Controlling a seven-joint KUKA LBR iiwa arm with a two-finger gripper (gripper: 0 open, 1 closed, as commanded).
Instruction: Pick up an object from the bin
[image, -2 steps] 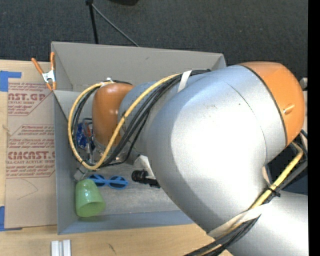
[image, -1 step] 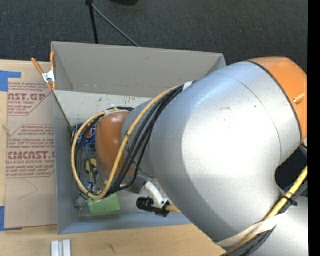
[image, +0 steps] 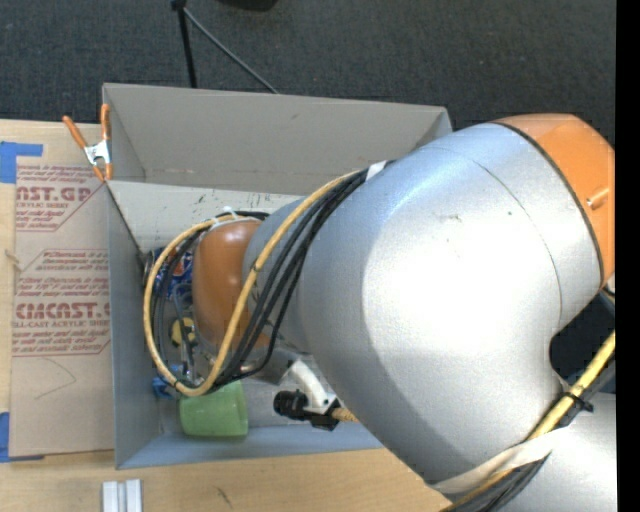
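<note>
A pale green, soft-looking block (image: 213, 411) lies in the bin's near left corner. Just right of it rests a white thing with a black end piece (image: 303, 397), partly under the arm. A small blue item (image: 163, 386) sits against the left wall beside the green block. More blue and white small things (image: 180, 270) lie further back along the left wall, half hidden by cables.
The big silver arm with its orange cover and looped cables reaches in from the right and hides most of the bin floor. The bin's grey back wall and left wall stand close around the covered wrist.
</note>
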